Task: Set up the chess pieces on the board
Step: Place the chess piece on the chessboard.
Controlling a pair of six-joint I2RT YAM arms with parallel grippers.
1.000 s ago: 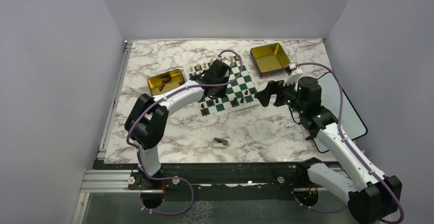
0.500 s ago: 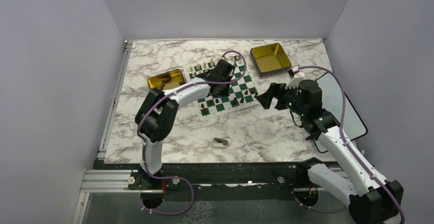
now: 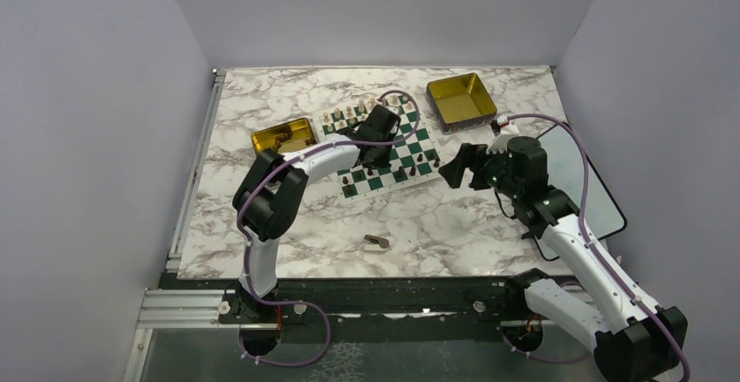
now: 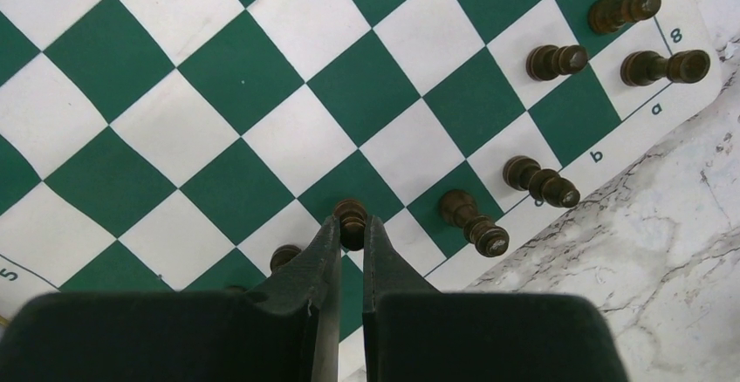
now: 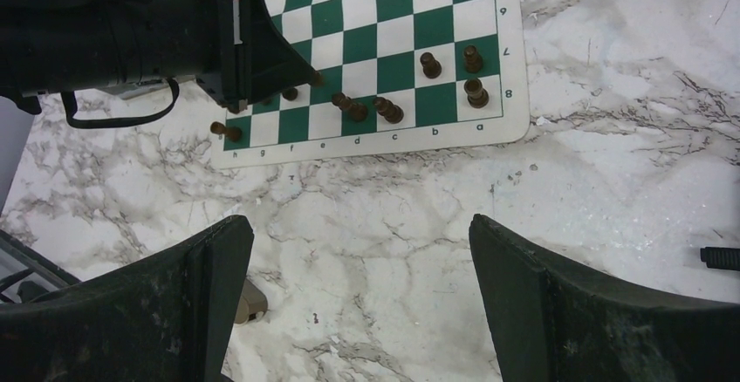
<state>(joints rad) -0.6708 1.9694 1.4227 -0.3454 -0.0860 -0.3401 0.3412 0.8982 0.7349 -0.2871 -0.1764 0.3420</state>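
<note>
Since the earlier frame had it higher: left gripper (image 4: pixel 352 229) now sits over the near rows of the board (image 4: pixel 244 68) — elbow swung in, right arm barely shifted.
writing: a, b, 8 on the board border in the left wrist view; h to a, plus 5, 7, 8, in the right wrist view.
left grip: pinched tight on one dark chess piece (image 4: pixel 352 214) near the lettered edge.
right gripper (image 5: pixel 359 225): jaws wide, nothing held — over the marble table (image 5: pixel 611 138), off the board.

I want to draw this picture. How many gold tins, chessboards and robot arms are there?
Gold tins: 2
Chessboard: 1
Robot arms: 2
Total: 5
</note>
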